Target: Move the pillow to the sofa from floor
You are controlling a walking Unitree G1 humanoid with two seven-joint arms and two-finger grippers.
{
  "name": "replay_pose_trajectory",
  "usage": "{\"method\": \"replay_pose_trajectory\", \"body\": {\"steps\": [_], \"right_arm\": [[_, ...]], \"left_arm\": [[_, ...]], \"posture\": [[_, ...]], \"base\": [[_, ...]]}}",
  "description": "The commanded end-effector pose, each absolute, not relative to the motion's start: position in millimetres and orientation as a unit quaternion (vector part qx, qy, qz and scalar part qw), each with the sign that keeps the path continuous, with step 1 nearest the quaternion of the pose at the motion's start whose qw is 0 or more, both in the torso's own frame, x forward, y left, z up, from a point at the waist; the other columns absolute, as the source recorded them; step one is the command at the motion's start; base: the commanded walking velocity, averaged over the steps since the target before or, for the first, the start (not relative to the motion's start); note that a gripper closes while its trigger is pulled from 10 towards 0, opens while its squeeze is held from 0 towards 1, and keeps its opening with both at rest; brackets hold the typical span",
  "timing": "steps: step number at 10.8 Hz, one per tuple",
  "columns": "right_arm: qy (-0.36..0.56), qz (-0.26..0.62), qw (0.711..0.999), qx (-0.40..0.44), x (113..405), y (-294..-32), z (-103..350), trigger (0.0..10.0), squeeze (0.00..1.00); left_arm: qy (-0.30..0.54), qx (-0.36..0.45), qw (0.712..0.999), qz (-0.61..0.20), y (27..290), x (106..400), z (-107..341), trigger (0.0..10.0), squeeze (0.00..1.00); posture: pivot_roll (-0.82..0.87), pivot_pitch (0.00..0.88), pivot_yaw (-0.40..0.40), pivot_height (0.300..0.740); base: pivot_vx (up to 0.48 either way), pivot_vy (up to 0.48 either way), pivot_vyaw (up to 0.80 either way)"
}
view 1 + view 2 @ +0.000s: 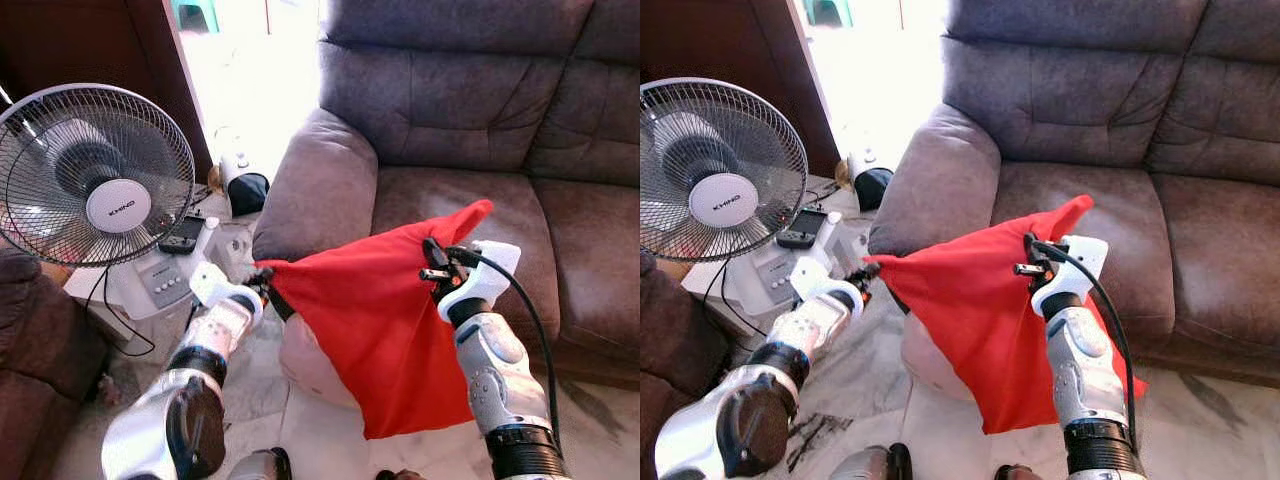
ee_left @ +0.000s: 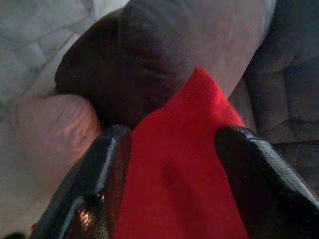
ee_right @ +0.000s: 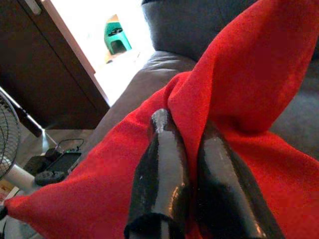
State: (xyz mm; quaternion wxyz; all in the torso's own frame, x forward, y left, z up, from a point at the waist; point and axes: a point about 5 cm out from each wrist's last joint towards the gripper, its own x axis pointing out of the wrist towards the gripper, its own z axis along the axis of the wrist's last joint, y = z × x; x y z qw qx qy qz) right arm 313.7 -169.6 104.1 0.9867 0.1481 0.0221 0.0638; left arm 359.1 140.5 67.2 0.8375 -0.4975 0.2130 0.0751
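Observation:
A red pillow (image 1: 380, 320) hangs in the air in front of the grey-brown sofa (image 1: 450, 200), beside its armrest (image 1: 315, 185). My left gripper (image 1: 264, 280) is open around the pillow's left corner; in the left wrist view the red cloth (image 2: 174, 164) lies between the two black fingers (image 2: 99, 169). My right gripper (image 1: 432, 262) is shut on the pillow's upper edge near its raised right corner, and the right wrist view has the fingers (image 3: 162, 149) pinching a red fold (image 3: 234, 74). The pillow's lower part droops toward the floor.
A pale pink cushion (image 1: 305, 365) lies on the marble floor under the red pillow. A standing fan (image 1: 100, 175) and a white unit (image 1: 165, 275) carrying a phone (image 1: 182, 235) are at the left. Dark brown furniture (image 1: 30, 350) is at the far left.

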Motion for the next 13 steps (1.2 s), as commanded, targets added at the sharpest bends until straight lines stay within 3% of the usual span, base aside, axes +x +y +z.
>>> {"method": "replay_pose_trajectory", "body": {"steps": [1,6,13], "right_arm": [[-0.07,0.093,0.983,0.14,322.2,-165.6,148.7,10.0,0.0],[-0.067,0.105,0.983,0.138,321.1,-166.3,152.7,10.0,0.0],[-0.081,0.168,0.962,0.197,311.2,-162.8,173.5,10.0,0.0]], "left_arm": [[0.208,-0.51,0.831,0.082,141.9,359.2,66.4,10.0,0.0],[0.153,-0.529,0.831,0.077,146.4,370.4,83.2,10.0,0.0],[0.193,-0.514,0.832,0.077,130.1,367.0,75.4,10.0,0.0]], "posture": [[0.0,0.083,-0.013,0.74],[-0.02,0.09,-0.035,0.74],[-0.06,0.085,-0.036,0.74]], "base": [[0.0,0.0,0.0],[0.0,0.0,0.0],[0.0,0.0,0.0]]}}
